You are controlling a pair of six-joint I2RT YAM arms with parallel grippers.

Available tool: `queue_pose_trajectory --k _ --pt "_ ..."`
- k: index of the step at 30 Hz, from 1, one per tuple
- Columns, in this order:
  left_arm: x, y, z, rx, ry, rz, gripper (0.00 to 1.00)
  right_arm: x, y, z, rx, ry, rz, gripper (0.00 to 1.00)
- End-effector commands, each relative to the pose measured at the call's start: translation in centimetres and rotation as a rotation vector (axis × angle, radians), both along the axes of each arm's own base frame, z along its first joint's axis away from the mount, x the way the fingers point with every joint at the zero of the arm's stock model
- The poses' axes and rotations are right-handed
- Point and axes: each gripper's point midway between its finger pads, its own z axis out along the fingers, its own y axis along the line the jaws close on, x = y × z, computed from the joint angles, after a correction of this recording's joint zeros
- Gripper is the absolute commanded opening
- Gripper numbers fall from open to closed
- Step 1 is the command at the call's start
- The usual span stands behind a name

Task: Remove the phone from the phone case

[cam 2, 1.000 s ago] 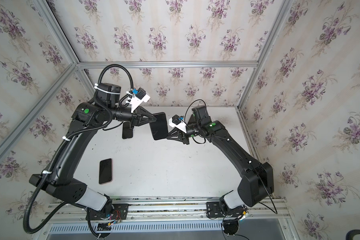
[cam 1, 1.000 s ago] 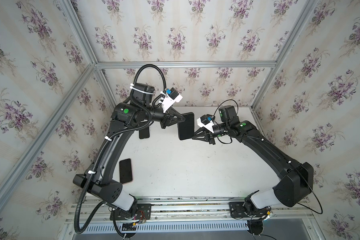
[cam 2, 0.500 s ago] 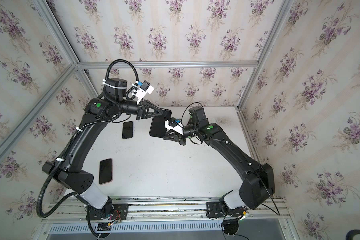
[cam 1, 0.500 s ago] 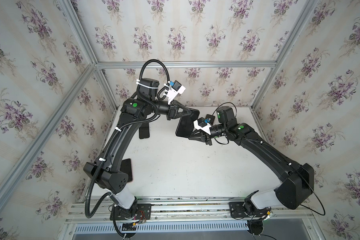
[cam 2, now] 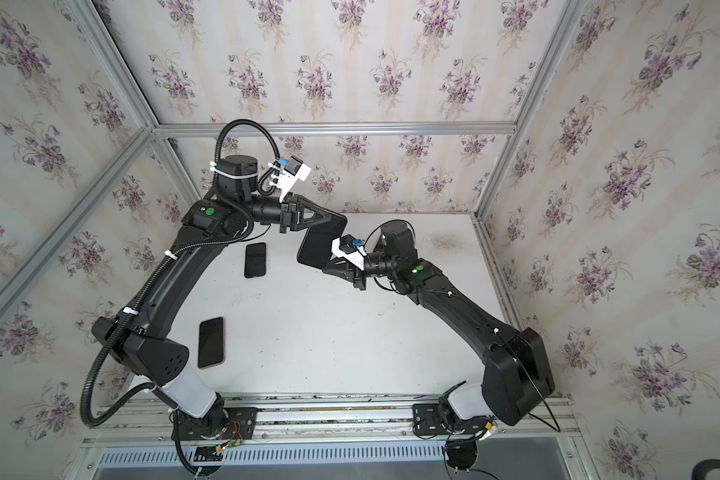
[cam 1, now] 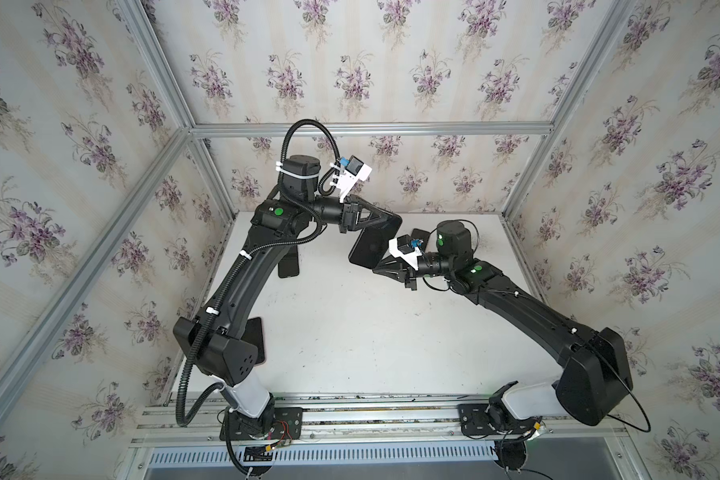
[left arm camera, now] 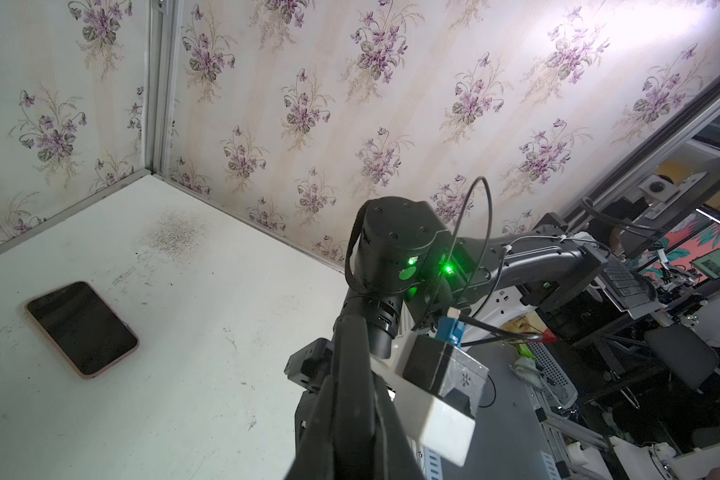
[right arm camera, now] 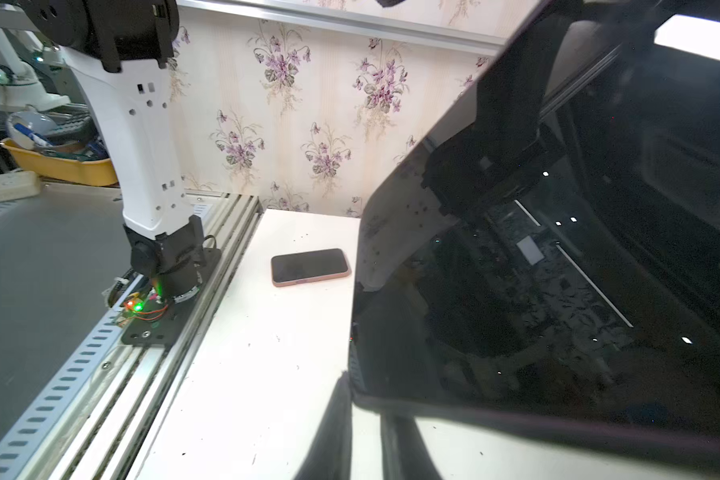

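Note:
A black phone in its phone case (cam 1: 371, 246) (cam 2: 320, 246) hangs tilted in the air above the back of the white table (cam 1: 350, 332), held from both ends. I cannot tell phone from case in both top views. My left gripper (cam 1: 393, 219) (cam 2: 341, 222) is shut on its upper end; in the left wrist view the fingers (left arm camera: 350, 436) pinch a thin dark edge. My right gripper (cam 1: 376, 268) (cam 2: 326, 266) is shut on its lower corner. The right wrist view shows the glossy dark screen (right arm camera: 558, 270) filling the right half of the frame, with my right gripper (right arm camera: 371, 436) at the rim.
Other phones lie flat on the table: a black one (cam 2: 255, 259) at the back left, a pink-cased one (cam 2: 211, 342) (right arm camera: 310, 267) near the left arm's base, and another pink-cased one (cam 1: 420, 233) (left arm camera: 83, 328) behind the right wrist. Flowered walls enclose three sides.
The left arm's elbow has swung toward the middle and its gripper has risen to the phone's upper end. The right gripper has stayed below it. The held phone has tilted more to the right.

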Motion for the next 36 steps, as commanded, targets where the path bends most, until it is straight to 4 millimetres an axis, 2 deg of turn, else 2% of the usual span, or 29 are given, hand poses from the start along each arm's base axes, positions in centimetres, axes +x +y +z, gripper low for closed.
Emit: queue_pose_trajectory --k 1,3,8,10,12,14,16,19,21,25,29,32,33,36 --pt "-2.0 -0.4 1.1 -0.047 0.17 -0.085 0.0 2.3 -0.5 3.0 0.076 -0.159 -0.14 0.1" --pt "-1.9 -0.4 1.3 -0.053 0.186 -0.081 0.0 2.4 -0.7 2.9 0.076 -0.167 -0.159 0.1" --pt "-1.0 -0.6 0.0 -0.043 0.246 -0.044 0.0 2.5 -1.0 2.9 0.084 -0.161 -0.187 0.11" --pt "-0.6 -0.6 0.2 -0.048 0.249 -0.026 0.0 2.6 -1.4 2.7 0.092 -0.15 -0.219 0.14" --pt "0.2 -0.3 0.7 -0.059 0.26 0.009 0.0 2.5 -1.8 2.2 0.094 -0.12 -0.248 0.22" --pt "1.2 0.2 1.6 -0.08 0.283 0.06 0.0 2.8 -2.6 1.8 0.106 -0.062 -0.316 0.4" --pt "2.3 0.9 2.2 -0.108 0.326 0.117 0.0 3.1 -3.6 1.7 0.138 -0.001 -0.395 0.52" --pt "4.2 2.4 2.8 -0.188 0.425 0.218 0.0 3.9 -5.5 2.3 0.223 0.152 -0.534 0.59" --pt "5.2 3.4 3.1 -0.261 0.478 0.262 0.0 3.8 -6.2 2.7 0.269 0.27 -0.559 0.62" --pt "5.9 4.1 3.1 -0.351 0.536 0.281 0.0 1.6 -5.1 5.3 0.443 0.409 -0.394 0.67" --pt "6.5 4.1 2.1 -0.371 0.561 0.293 0.0 0.5 -4.3 8.1 0.625 0.499 -0.238 0.64" --pt "6.6 4.0 1.8 -0.4 0.577 0.284 0.0 0.0 -3.0 8.2 0.614 0.481 -0.211 0.64" --pt "6.7 4.0 1.7 -0.403 0.582 0.284 0.0 -1.1 -1.7 8.0 0.598 0.488 -0.176 0.65" --pt "6.6 4.1 1.5 -0.401 0.581 0.288 0.0 -1.0 -1.3 7.5 0.599 0.508 -0.176 0.64"
